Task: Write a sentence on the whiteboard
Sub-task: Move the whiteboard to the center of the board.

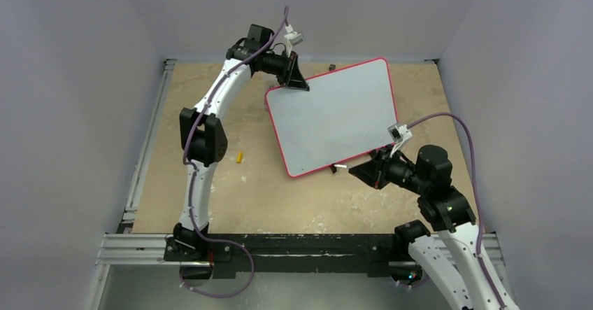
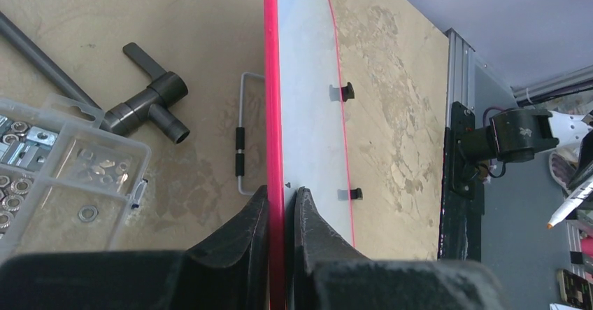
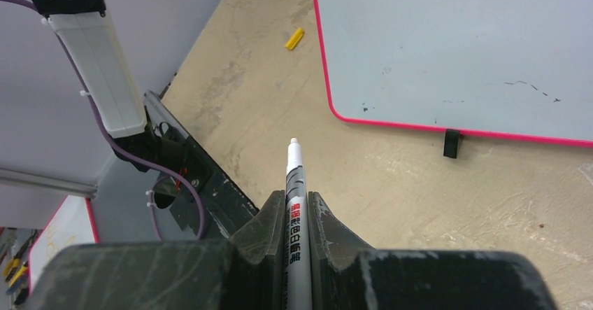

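1. Whiteboard [image 1: 336,114] sits skewed in the middle of the tabletop [image 1: 280,205]. The left end effector [image 2: 280,199] is clenched on its red-pink frame [image 2: 271,79] at the far left corner.
2. Right end effector [image 3: 295,201] grasps a white marker [image 3: 294,177] just off the board's near edge. The bare tip points past the board's corner and is not touching it.
3. Yellow cap [image 1: 239,157] lies alone on the tabletop, between the board and the left arm.
4. Left wrist view alone shows three things to the left of the frame: a clear box [image 2: 63,170] of nuts and washers, a dark T-shaped fitting [image 2: 150,100] and a wire loop [image 2: 241,142]. The top view shows only a bit of the box.
5. Two black feet [image 2: 347,92] show on the board's far-side edge in the left wrist view. The right wrist view catches only one.
6. Right wrist view picks out faint dark specks [image 3: 531,86] on the board's surface. From above they are barely visible.
7. The marker's rear end is hidden between the fingers. The board is raised at the gripped corner.
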{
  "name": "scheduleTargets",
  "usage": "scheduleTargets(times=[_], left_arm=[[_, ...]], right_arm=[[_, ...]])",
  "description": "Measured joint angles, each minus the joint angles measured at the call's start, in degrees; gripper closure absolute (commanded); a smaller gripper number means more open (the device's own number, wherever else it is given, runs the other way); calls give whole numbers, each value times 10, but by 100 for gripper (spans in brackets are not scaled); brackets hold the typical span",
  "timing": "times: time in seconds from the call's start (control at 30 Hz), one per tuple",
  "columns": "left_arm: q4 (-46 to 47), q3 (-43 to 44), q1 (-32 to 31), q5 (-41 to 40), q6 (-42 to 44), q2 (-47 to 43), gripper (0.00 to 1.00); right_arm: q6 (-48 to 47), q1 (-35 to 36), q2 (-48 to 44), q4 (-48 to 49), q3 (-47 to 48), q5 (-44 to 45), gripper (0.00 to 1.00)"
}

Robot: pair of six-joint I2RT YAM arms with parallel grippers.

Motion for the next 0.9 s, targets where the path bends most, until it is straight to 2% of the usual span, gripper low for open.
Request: scheduleTargets(times=[0.3,0.5,0.9], left_arm=[[-47,-60,11,-6,66,-59,100],[-74,-64,1,-6,105,-81,100],[-93,-59,-71,-26,99,-80,100]], right_arm=[[2,0,-6,0,0,-1,100],[5,0,-11,-2,0,-1,100],[10,0,-43,-9,0,0,100]])
